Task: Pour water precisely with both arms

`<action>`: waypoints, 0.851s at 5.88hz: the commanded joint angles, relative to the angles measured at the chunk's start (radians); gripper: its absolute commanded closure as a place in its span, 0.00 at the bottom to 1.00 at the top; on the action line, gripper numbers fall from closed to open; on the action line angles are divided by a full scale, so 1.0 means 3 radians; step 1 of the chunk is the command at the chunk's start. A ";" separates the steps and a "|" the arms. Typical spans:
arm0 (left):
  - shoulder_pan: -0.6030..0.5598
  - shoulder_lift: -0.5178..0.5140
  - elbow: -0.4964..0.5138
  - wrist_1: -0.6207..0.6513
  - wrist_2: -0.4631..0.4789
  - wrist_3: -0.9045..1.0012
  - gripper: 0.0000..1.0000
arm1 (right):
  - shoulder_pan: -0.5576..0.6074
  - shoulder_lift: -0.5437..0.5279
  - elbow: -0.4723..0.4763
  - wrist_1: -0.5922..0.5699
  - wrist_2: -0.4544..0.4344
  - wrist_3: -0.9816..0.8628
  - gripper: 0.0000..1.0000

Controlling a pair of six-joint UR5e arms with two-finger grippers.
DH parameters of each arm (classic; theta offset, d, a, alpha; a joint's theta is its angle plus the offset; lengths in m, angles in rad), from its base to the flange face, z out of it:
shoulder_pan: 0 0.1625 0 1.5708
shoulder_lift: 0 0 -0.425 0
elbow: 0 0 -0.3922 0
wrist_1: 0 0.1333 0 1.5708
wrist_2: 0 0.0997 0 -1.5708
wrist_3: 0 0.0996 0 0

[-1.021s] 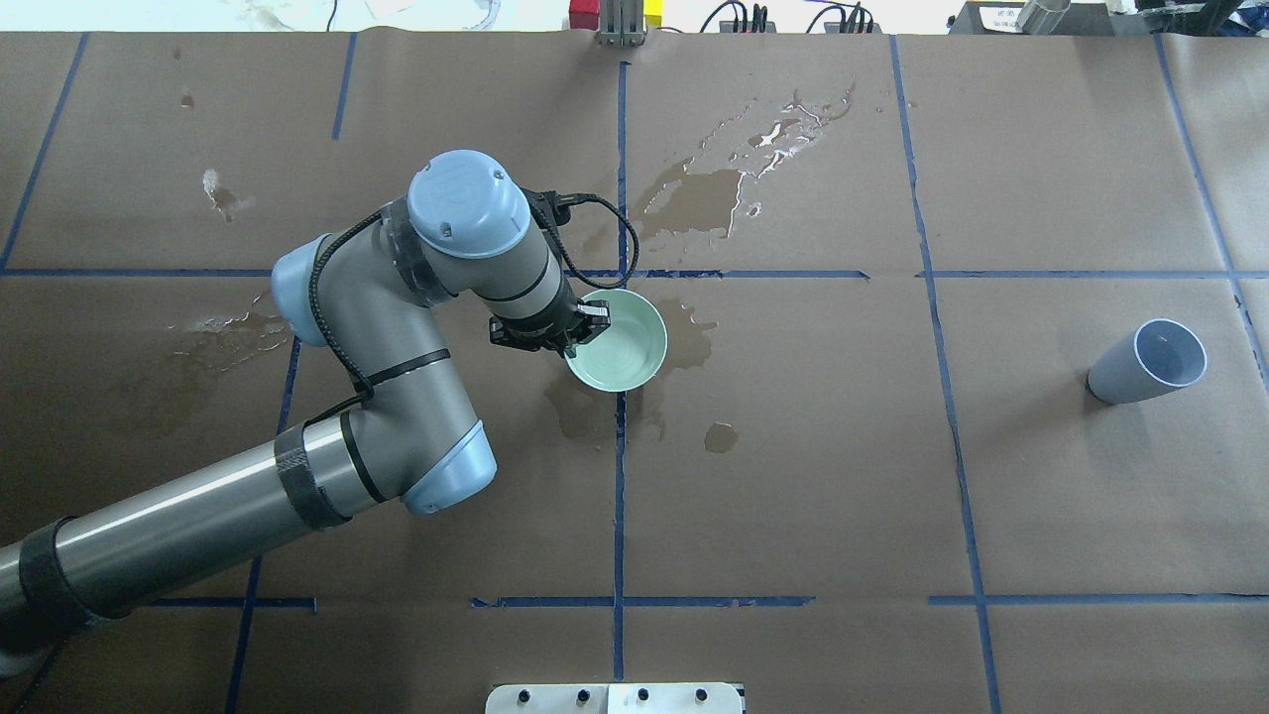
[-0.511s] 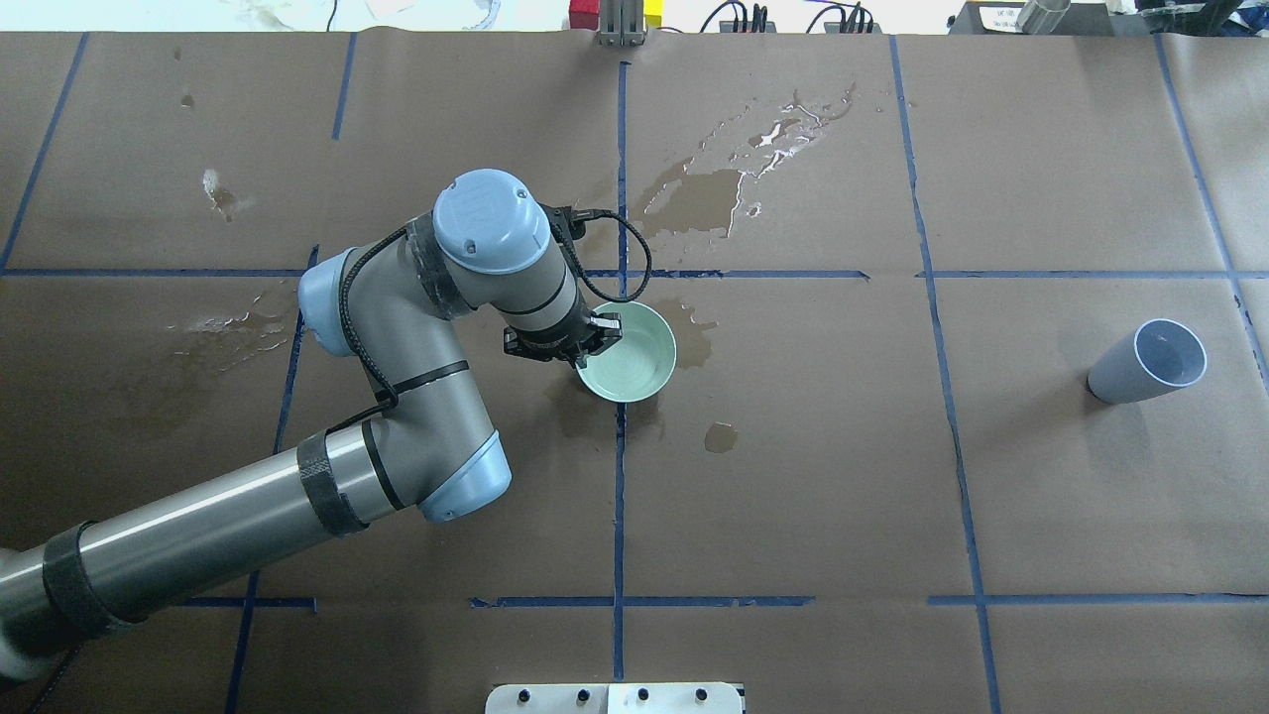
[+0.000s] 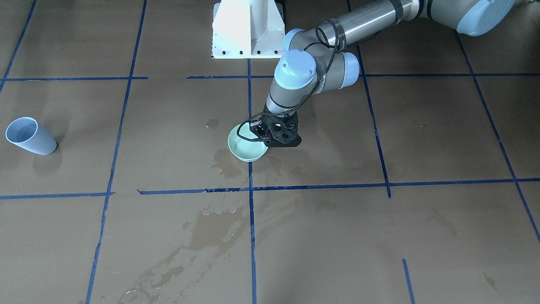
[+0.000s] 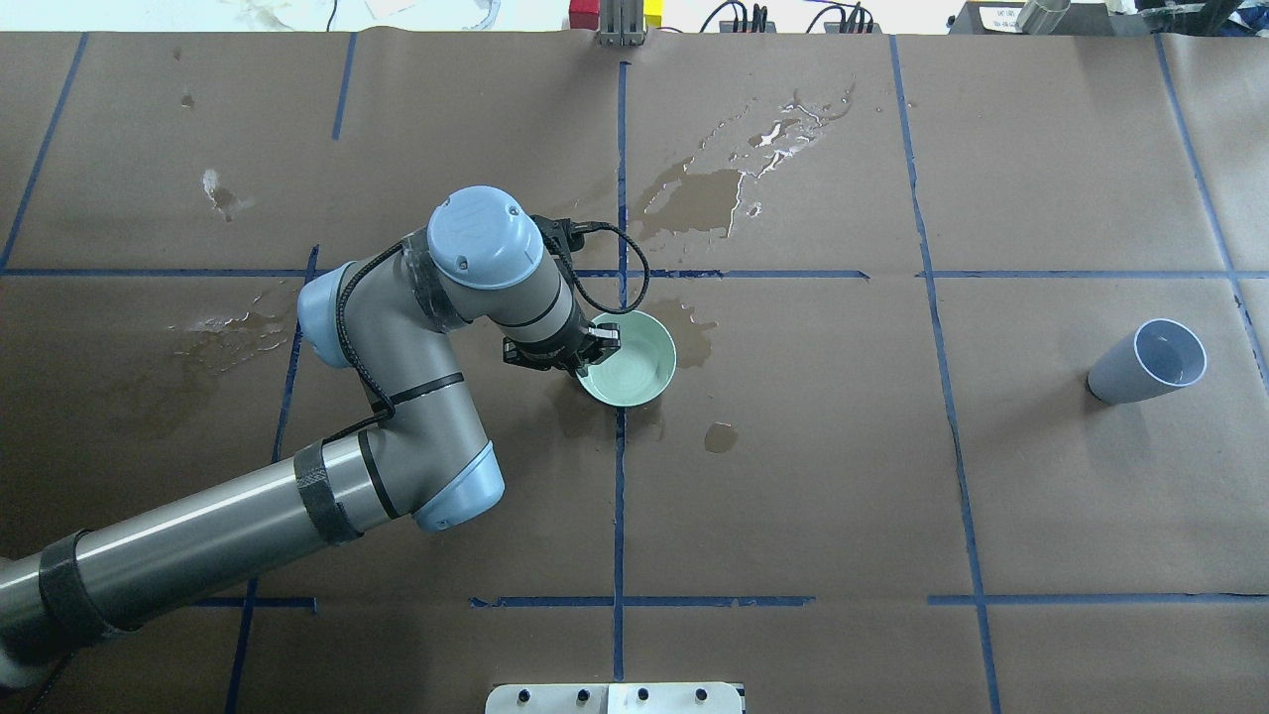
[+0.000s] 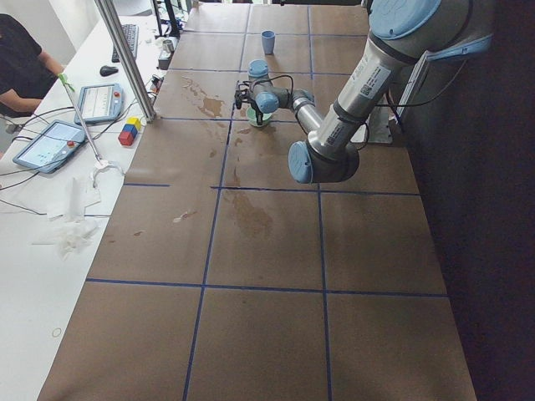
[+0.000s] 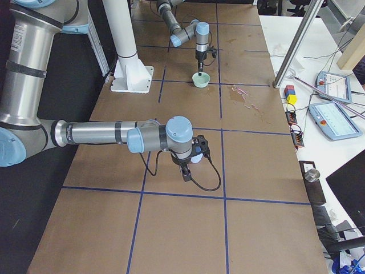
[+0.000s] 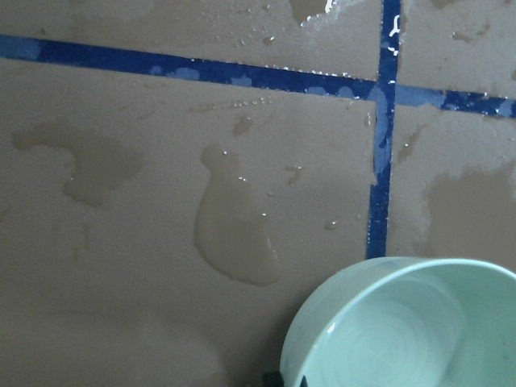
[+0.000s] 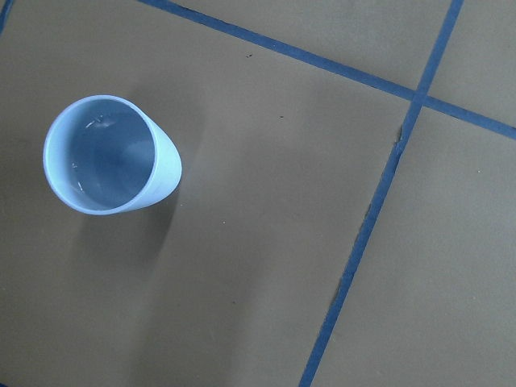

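L arm [image 4: 436,327] is reaching to mid-counter [image 4: 1041,476]. Its jaws are clamping the robot's-left side of the rim of the mint bowl [image 4: 634,362]. Can't tell if the bowl is resting or just clear of the paper. It's sitting over the centre tape line [image 4: 620,496], just robot-side of a crossing. Bare brown paper is running wide on every side, so there's plenty of room, and no counter edge is close.

The grey-blue cup [image 4: 1140,365] is standing mouth-up well apart, far out to the robot's right, and nothing is touching it. The water [image 8: 97,165] is showing as a faint sheen inside that cup in the R wrist view; level not readable.

Overhead and front-facing views are showing only the L arm. The R arm [image 6: 97,134] is appearing in the exterior right view alone, near and large, with its wrist hanging low. Its jaws: can't tell if they're parted or closed, and the R wrist cam isn't catching them. L wrist cam is giving the bowl's rim low-right plus a puddle by the tape. The front view is adding the white pedestal [image 3: 247,29].

Count: 2 arms; 1 bowl; 1 cup; several wet patches [image 4: 699,198], the biggest on the far side.
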 commanded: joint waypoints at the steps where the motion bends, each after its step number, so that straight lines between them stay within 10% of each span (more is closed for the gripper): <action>1: -0.0016 0.0008 -0.0046 -0.0171 0.0066 -0.0020 0.00 | 0.0000 0.0004 0.0005 0.0003 0.0007 0.0002 0.00; 5: -0.0307 0.0585 -0.1054 -0.0213 0.0072 -0.0247 0.00 | -0.0091 -0.0027 0.0000 0.0625 0.0134 0.0333 0.00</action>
